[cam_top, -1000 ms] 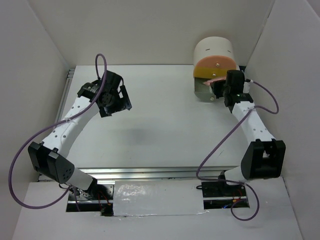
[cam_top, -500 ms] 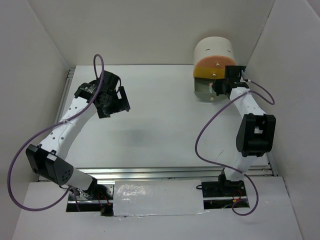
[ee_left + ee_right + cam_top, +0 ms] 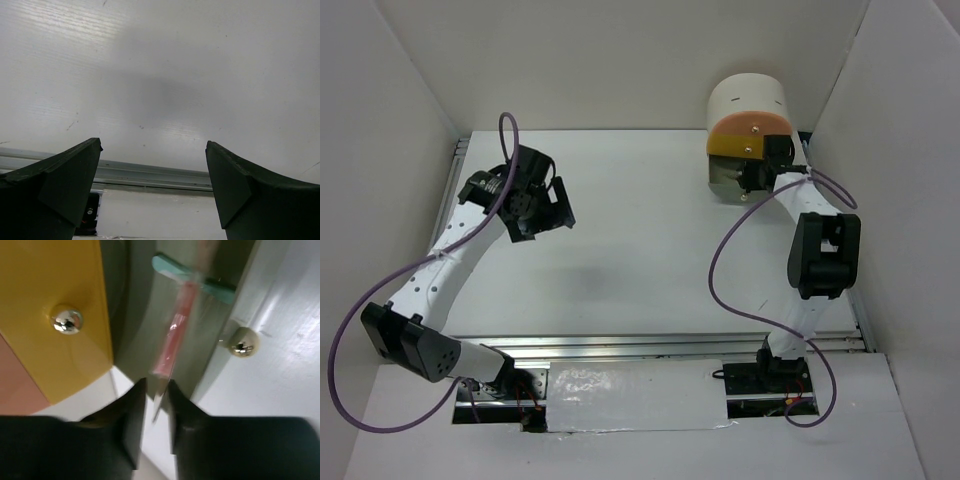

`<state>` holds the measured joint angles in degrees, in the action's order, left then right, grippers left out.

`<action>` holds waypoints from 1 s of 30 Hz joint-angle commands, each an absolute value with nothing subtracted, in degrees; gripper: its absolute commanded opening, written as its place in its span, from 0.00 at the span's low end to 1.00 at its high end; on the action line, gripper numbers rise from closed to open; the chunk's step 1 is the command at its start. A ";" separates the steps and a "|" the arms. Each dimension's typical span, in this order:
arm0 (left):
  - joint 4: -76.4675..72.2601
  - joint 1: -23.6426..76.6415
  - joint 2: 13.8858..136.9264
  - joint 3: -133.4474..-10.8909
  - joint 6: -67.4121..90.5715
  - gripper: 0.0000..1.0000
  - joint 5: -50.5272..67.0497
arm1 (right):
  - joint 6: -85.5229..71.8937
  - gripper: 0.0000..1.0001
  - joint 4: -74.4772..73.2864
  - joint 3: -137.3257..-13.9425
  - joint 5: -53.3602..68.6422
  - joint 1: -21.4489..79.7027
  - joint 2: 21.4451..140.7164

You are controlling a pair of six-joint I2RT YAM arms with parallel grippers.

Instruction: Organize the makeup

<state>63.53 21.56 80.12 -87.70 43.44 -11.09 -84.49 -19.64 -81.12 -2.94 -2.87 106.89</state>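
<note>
Currently: right fingers [image 3: 131, 425] narrow, opening, letting red-handled brush [image 3: 172, 340] go in drawer [image 3: 135, 325] with mint-green stick [image 3: 170, 269]. Left fingers [image 3: 65, 185] wide, empty.

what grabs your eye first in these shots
The round cream drawer unit at the far right, with yellow and peach fronts. The right gripper is at its open drawer, a blurred red-handled brush between its fingers, crossing a mint-green stick. The left gripper hangs open at the left.

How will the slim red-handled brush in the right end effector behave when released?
The slim red-handled brush is probably light and stiff. With its thin tip loose in the right end effector, it may pivot. Its narrow handle could roll.
</note>
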 commanded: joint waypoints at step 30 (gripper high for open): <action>61.43 21.27 76.38 -78.66 42.45 1.00 -10.02 | -79.19 0.00 -0.47 -55.46 4.03 -8.52 94.40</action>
